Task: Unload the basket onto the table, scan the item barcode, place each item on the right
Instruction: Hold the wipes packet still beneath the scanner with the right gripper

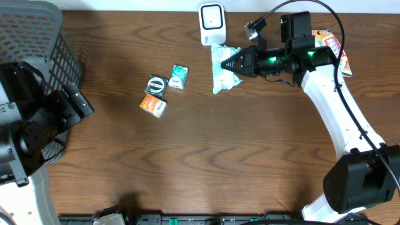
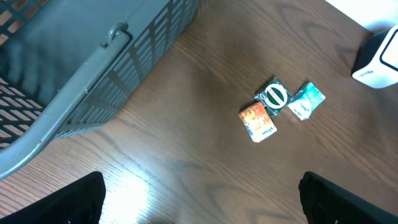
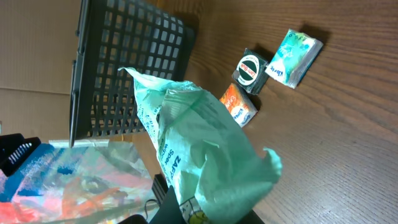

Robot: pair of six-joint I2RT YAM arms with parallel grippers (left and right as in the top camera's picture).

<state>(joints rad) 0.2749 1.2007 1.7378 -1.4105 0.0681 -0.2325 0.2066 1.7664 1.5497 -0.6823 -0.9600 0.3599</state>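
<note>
Overhead, dark wood table (image 1: 219, 162), grey basket (image 1: 37, 37), right gripper (image 1: 228, 64) clamping green packet (image 1: 220, 80), left gripper (image 1: 80, 103) spread.

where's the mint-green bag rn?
Overhead view: the mint-green bag is at the far middle of the table, pinched in the right gripper, just in front of the white scanner.

Crumpled pale-green packet (image 1: 220, 72) held aloft, just beside white scanner (image 1: 211, 22).

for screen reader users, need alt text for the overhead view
The right pincer holds a pale green bag beside the white scanner at the table's far edge. Three small packets lie to its left, a grey basket beyond them.
</note>
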